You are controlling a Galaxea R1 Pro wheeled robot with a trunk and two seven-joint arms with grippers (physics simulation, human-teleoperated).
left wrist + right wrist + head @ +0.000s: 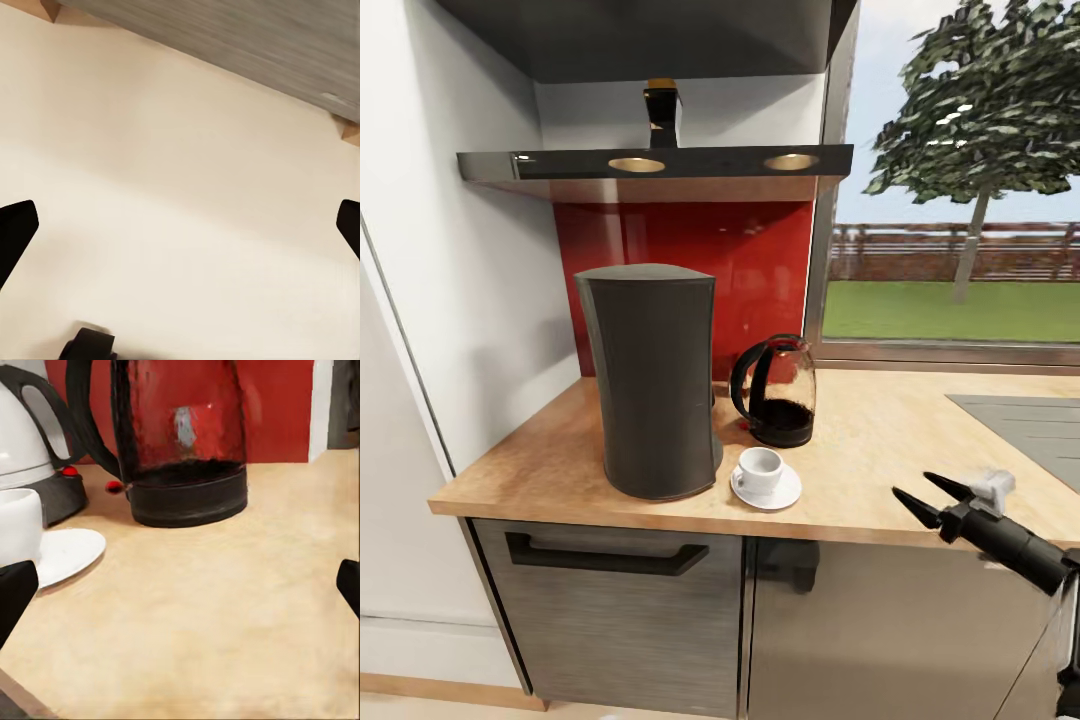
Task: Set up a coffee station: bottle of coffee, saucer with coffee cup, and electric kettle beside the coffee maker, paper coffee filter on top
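white coffee cup (759, 469) on saucer (780, 493)

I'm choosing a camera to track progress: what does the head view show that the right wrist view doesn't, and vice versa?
Head view adds: the tall matte black-grey coffee maker and the small dark bottle of coffee with gold cap, standing on the glossy black kitchen shelf.
Right wrist view adds: a white rounded jug with black handle on a grey base, behind the cup.
Shared: the clear glass electric kettle, the white coffee cup on its flat white saucer, the light wood countertop, the red backsplash.
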